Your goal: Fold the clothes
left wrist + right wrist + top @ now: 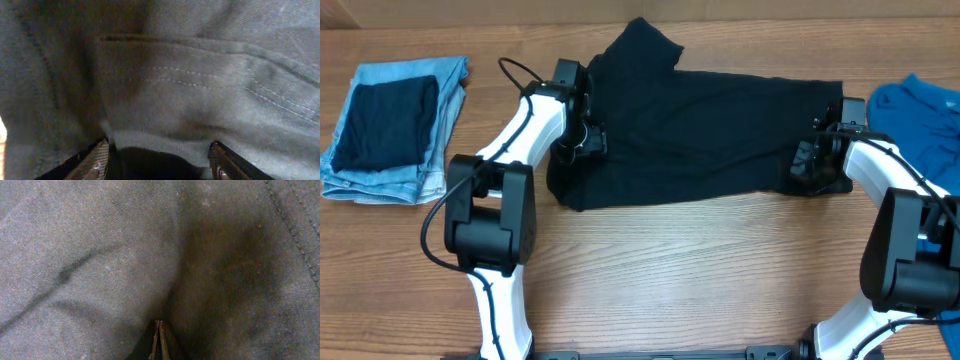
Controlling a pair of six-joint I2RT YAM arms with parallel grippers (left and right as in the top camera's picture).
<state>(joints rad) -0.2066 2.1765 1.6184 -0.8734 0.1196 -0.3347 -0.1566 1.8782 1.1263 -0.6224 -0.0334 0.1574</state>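
Black T-shirt (700,130) lies flat for folding, right gripper (160,341) pinching one end, left gripper (160,156) spread over the opposite edge.

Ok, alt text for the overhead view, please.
A black T-shirt lies spread across a table, the left gripper at its left end and the right gripper at its right. Folded jeans lie far left, a blue garment far right.

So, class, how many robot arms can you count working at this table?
2. The left arm reaches in to the left end of the black T-shirt, and the right arm reaches in to its right end. No other arm shows in any view.
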